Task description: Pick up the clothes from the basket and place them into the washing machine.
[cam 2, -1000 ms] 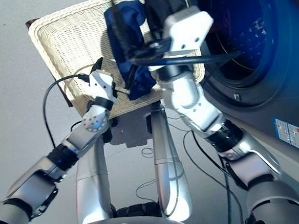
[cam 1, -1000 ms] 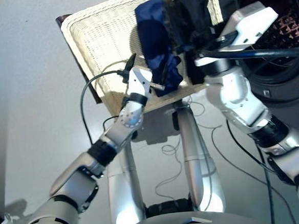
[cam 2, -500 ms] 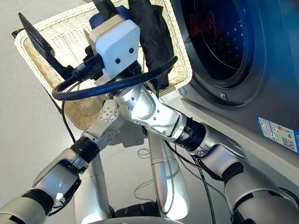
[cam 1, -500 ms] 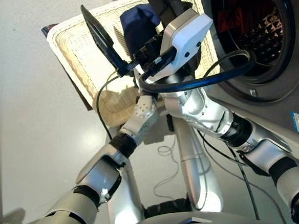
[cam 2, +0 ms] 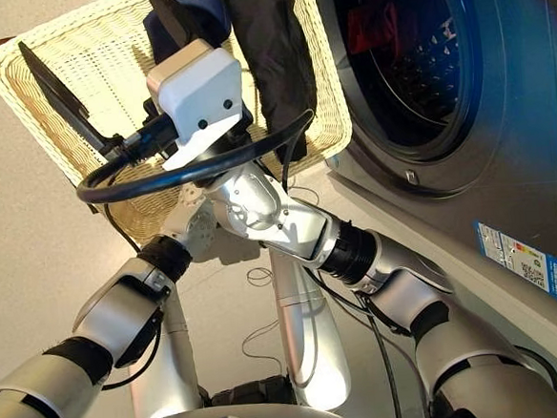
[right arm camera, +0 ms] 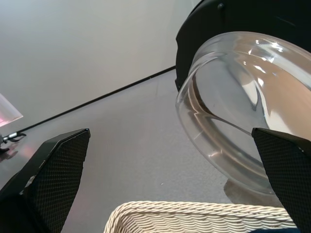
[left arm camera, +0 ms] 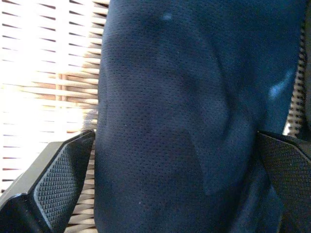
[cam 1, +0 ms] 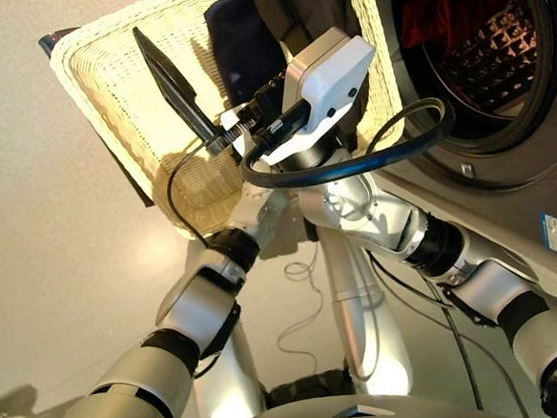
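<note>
Right gripper (cam 1: 207, 75) is spread wide and holds nothing; one black finger (cam 1: 169, 83) sticks out over the basket (cam 1: 108, 96), the other (cam 2: 171, 14) shows over the clothes in both eye views. Right wrist view looks past both fingers at the glass door (right arm camera: 233, 121), the floor (right arm camera: 112, 136) and a strip of basket rim.

Left gripper (left arm camera: 177, 160) is mostly hidden behind the right arm in the head views. In its own wrist view the fingers are wide apart on either side of the navy garment (left arm camera: 194, 107), which fills the gap between them; can't tell if the pads actually touch the cloth.

The navy garment lies in the basket, partly covered by the right wrist camera block. The black garment (cam 2: 272, 47) lies just beside it on the washing machine side, top end cut off by the frame edge.

The red garment (cam 1: 442, 11) is inside the washing machine (cam 2: 501, 107) drum, dim and only partly visible.
</note>
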`<state>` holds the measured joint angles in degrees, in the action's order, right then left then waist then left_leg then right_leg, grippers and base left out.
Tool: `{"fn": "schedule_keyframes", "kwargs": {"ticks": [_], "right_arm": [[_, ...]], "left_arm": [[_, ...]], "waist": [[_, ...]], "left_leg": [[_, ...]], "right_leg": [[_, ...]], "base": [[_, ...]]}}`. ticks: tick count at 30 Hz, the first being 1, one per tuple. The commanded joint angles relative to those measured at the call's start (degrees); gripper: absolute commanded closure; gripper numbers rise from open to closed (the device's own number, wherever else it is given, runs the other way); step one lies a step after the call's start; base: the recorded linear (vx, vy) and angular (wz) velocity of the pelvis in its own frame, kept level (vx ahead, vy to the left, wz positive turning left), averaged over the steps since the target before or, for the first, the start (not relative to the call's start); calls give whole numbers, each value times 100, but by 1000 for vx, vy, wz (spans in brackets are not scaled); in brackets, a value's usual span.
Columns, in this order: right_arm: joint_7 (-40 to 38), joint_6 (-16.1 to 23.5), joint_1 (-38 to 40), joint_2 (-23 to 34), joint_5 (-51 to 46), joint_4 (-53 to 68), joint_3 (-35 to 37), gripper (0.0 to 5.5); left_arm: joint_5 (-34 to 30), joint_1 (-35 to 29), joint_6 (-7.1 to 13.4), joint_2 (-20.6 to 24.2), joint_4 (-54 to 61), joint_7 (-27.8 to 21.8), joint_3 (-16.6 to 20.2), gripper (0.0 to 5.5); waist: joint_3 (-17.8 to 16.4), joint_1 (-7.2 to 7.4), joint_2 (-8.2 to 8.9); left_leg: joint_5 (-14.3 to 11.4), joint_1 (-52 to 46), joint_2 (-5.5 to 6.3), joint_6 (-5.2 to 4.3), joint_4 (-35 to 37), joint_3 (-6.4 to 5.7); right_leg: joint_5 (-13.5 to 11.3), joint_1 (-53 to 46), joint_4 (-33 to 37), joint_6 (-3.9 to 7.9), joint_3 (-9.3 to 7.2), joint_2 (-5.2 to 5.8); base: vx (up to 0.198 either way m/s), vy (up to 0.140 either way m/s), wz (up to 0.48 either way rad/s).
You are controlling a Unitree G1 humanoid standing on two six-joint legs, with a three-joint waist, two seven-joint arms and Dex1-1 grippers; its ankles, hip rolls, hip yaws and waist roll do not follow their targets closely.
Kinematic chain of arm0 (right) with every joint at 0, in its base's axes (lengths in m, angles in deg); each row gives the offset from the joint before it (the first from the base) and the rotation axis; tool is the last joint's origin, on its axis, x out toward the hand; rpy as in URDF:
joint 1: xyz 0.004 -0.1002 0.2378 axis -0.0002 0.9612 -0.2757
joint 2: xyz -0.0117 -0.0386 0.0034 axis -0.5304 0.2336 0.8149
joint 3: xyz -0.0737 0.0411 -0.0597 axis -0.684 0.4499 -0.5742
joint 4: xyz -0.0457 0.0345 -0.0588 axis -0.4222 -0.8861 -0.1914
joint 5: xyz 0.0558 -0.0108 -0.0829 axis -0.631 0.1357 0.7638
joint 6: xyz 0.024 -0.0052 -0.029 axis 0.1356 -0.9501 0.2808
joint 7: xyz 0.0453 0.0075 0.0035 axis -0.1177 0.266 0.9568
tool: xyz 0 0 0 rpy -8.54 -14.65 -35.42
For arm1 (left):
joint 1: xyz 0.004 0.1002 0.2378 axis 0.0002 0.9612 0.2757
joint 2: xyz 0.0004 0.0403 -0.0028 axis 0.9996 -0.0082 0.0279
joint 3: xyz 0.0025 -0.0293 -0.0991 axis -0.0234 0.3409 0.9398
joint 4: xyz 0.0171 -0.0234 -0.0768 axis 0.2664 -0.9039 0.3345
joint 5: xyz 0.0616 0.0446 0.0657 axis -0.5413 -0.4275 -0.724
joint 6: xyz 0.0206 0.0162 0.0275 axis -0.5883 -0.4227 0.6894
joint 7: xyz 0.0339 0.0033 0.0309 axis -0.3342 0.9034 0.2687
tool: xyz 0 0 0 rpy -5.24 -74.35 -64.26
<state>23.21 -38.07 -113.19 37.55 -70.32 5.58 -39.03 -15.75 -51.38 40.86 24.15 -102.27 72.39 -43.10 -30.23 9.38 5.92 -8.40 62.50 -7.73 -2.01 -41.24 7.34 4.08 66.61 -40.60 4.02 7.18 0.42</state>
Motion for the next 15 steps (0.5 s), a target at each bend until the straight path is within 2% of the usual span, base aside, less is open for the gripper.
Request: {"fn": "schedule_keyframes", "kwargs": {"ticks": [1,3,4,12,15], "right_arm": [[134,359,-249,-529,-53,541,63,0],[151,374,-248,-527,-77,559,62,0],[168,375,-247,-516,-85,570,59,0],[318,308,-240,-343,-156,564,10,0],[538,240,-187,-153,-550,355,-36,0]], "left_arm": [[20,-431,-85,-365,-747,-114,63,211],[-3,-440,-95,-357,-784,-111,66,451],[-13,-456,-94,-348,-800,-120,69,550],[-35,-475,-81,-338,-729,-114,32,550],[-39,-391,-49,-342,-646,-107,37,550]], "waist": [[43,60,166],[43,63,162],[43,69,163],[43,39,129],[43,22,131]], "left_leg": [[-1,116,-65,-393,-101,-314],[3,131,-59,-388,-97,-316],[4,133,-57,-386,-98,-309],[28,95,-51,-386,-16,-301],[38,16,-71,-396,22,-282]], "right_leg": [[258,154,-306,107,-271,156],[257,160,-303,102,-268,151],[252,169,-304,102,-267,148],[191,128,-222,126,-295,174],[163,51,-160,139,-299,184]], "base": [[0,0,0],[0,0,0],[0,0,0],[0,0,0],[0,0,0]]}}
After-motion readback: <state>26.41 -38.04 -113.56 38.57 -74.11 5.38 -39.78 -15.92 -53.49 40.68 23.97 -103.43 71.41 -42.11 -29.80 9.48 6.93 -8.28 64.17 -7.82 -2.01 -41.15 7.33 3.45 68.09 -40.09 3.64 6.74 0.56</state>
